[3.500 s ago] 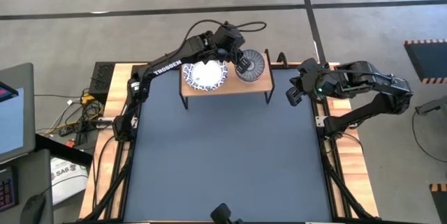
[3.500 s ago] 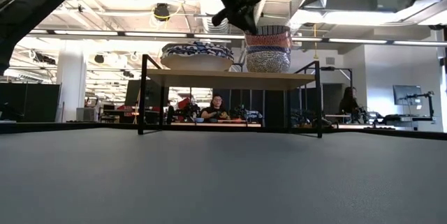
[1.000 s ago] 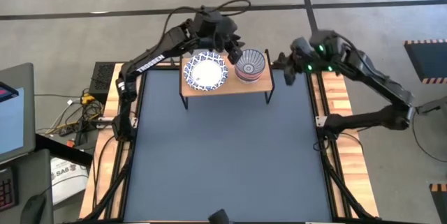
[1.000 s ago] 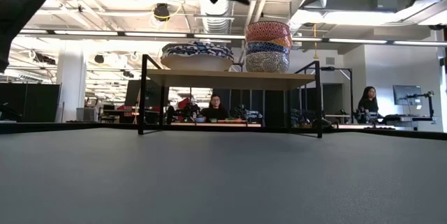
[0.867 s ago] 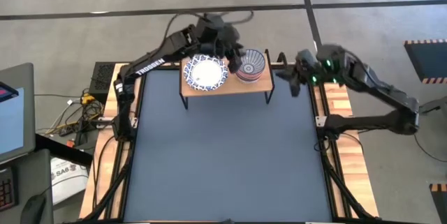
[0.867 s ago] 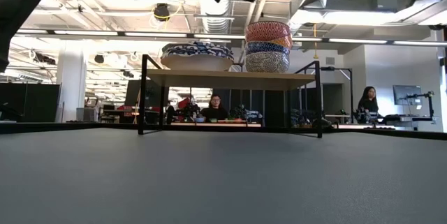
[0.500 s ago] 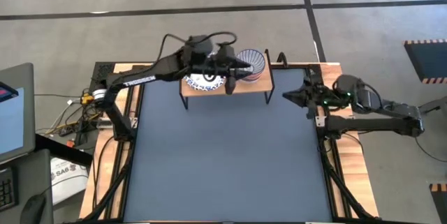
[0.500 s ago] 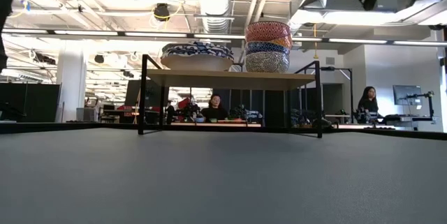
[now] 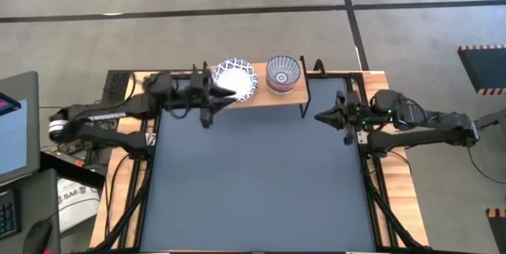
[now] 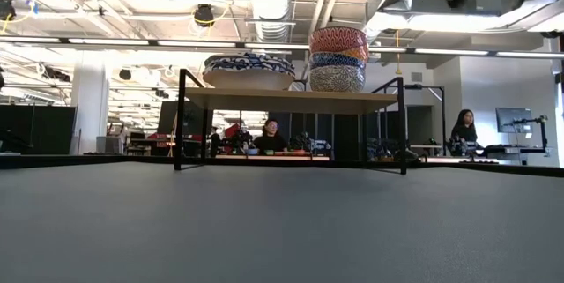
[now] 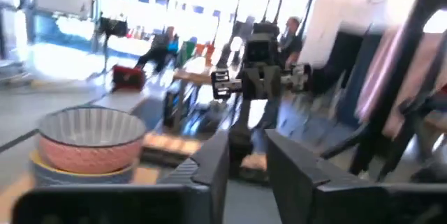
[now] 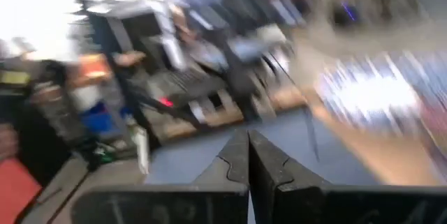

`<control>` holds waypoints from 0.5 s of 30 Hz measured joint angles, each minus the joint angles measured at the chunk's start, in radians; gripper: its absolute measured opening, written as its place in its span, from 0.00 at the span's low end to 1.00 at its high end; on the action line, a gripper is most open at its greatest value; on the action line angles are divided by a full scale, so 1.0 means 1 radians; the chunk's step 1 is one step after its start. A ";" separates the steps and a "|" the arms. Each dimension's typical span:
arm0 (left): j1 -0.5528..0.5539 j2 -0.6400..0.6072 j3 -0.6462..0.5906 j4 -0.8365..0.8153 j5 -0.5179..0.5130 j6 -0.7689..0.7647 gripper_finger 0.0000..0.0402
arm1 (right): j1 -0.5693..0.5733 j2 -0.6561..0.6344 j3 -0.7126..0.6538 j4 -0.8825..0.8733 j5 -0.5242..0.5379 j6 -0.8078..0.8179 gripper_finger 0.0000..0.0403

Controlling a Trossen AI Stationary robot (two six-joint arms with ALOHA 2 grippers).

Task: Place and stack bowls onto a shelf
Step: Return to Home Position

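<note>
Got the left fingers [image 9: 220,96] spread apart with nothing between them, plain gap showing in the left wrist view too. Hanging right at the left end of the shelf [image 9: 256,98], tips overlapping the near-left rim of the wide bowls [image 9: 236,80] when looking straight down. Not touching though: from counter height, only dark bits of arm at the very top edge, well above the bowls. Behind the fingers, the left arm [image 9: 103,115] stretched out from the left side of the counter [image 9: 253,183] toward the shelf.

Then the right fingers [image 9: 324,115] pressed tight together, pinching nothing. Sitting over the right edge of the counter, near the shelf's right end but apart from it, pointing inward across the counter.

Shelf itself at the far edge of the counter, roughly in the middle. Two stacks on the wooden top: wide bowls on the left half, small bowls [image 9: 283,73] on the right half, just beside each other with a sliver of gap. From counter height, small stack taller than the wide one. Top small bowl pinkish-red outside and striped blue inside, then an orange-yellow band, a blue one, and speckled grey-blue at the bottom. Can't count the wide ones for sure, just blue-and-white pattern outside and a white centre on top.

Way out in the room behind: a seated person [image 10: 271,133] framed between the shelf legs, plus a standing person [image 10: 463,129] off past the right leg.
</note>
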 joint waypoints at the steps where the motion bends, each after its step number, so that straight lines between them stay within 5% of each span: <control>1: -0.012 -0.020 -0.072 0.097 0.001 -0.032 0.18 | 0.019 0.017 0.001 0.060 -0.014 -0.057 0.04; 7: -0.106 -0.115 -0.418 0.525 -0.044 -0.098 0.01 | 0.154 0.140 0.002 0.117 0.066 -0.172 0.04; 15: -0.235 -0.242 -0.510 0.347 -0.084 0.146 0.00 | 0.276 0.178 0.000 0.061 0.170 -0.241 0.04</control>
